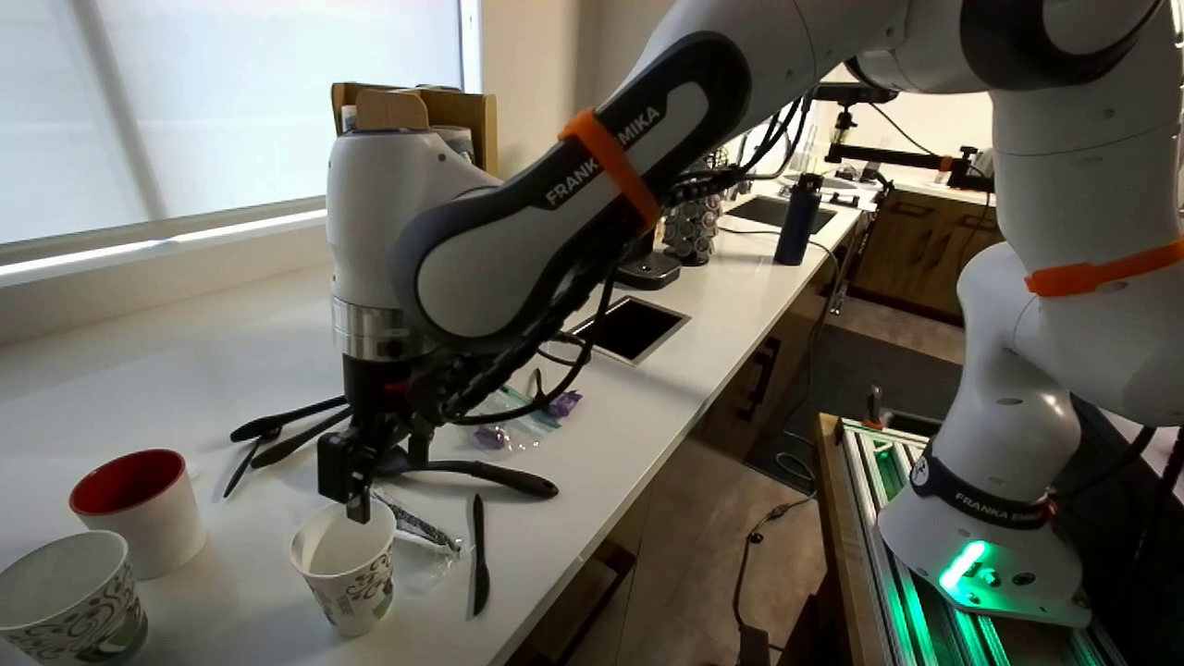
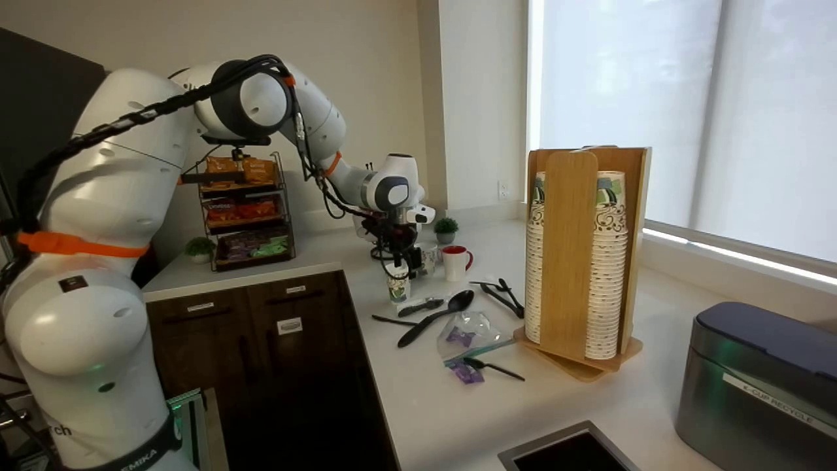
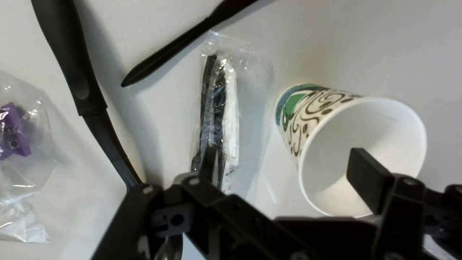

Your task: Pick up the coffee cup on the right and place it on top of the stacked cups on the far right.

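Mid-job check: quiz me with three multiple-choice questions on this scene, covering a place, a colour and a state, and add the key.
1. Where are the stacked cups?
A) on the floor
B) in the wooden holder
C) on the windowsill

2. What colour is the inside of the mug?
A) red
B) green
C) black

3. How are the fingers?
A) clamped on a spoon
B) pressed together
C) apart

Key:
1 B: an exterior view shows them standing in it in columns.
2 A: red shows through its open top.
3 C: the wrist view shows a wide gap between them.
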Controlling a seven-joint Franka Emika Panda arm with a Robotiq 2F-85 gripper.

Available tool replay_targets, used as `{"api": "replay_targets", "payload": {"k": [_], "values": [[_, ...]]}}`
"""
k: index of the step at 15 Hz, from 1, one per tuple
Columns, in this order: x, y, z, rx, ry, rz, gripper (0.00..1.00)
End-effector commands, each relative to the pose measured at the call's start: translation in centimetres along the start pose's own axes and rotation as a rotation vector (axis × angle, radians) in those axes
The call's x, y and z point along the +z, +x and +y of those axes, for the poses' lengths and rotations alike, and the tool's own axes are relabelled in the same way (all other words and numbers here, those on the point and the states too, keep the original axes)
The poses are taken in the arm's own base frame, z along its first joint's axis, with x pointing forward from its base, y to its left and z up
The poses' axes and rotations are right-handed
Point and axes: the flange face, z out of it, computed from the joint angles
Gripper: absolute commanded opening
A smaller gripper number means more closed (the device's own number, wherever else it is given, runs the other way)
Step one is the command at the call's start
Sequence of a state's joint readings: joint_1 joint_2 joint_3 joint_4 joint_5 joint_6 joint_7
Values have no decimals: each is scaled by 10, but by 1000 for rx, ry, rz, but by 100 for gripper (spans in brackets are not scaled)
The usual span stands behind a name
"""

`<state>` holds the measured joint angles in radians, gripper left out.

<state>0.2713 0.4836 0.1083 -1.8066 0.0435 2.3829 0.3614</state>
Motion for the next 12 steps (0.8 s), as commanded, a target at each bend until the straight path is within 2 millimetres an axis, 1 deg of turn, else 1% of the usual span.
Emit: {"api": "replay_targets", "payload": {"k": [1,2,4,9,11,12], "values": [[14,1,-7,11,-30,13,66],[16,0,-8,9,-36,11,56],[19,-1,-8,7,-40,11,42],[20,-1,-9,6,-41,14,1],[14,-3,-11,4,-31,23,0],[5,-4,-14,-1,-24,37,0]]}}
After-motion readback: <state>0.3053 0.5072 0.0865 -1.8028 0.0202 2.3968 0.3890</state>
